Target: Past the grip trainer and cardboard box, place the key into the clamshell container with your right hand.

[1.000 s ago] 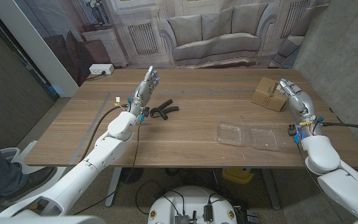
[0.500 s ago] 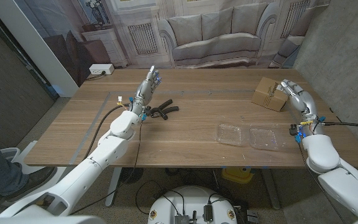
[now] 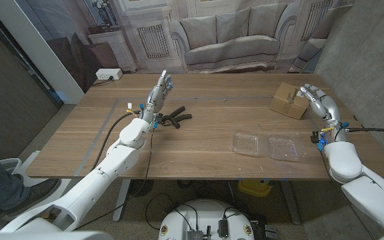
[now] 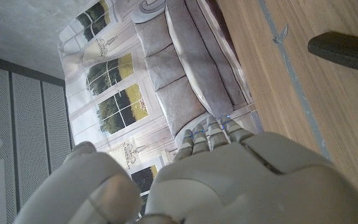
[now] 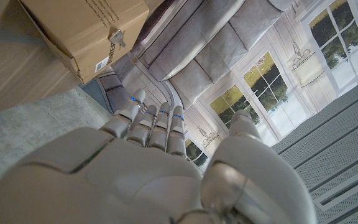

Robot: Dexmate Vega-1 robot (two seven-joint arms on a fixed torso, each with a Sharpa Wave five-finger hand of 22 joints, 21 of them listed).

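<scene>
Grey-white shell, right hand (image 3: 317, 102): fingers straight and a little apart, holding nothing, raised just beside the box (image 3: 289, 101) at the table's far right. Against the picture of a second ago it has drifted slightly outward, away from the box and toward the table (image 3: 199, 143) edge; the wrist has followed. Judgement: the approach is being lined up and the pick has not begun.

Key (image 5: 115, 38): small, silver, lying on a face of the box close to one of its edges, seen in the right wrist view ahead of the fingertips (image 5: 155, 112). In the head view it is too small to make out. Not touched by the hand.

Box: brown cardboard, closed, set at an angle, far right of the table.

Clamshell (image 3: 269, 146): clear plastic, lying open with both halves flat, near the front edge, nearer the robot than the box and well apart from it. Nothing visible in it.

Grip trainer (image 3: 173, 119): black, lying left of centre, just beside the left hand.

Left hand (image 3: 159, 91): unchanged, level, fingers apart and pointing forward, holding nothing.

Edges and room: the right hand works close to the right table edge, with a grey wall beyond, so little space lies outward. Bare wood lies between box and clamshell, so the carry toward the robot looks unobstructed. The key's place near the box edge suggests a careless nudge could tip it off.
</scene>
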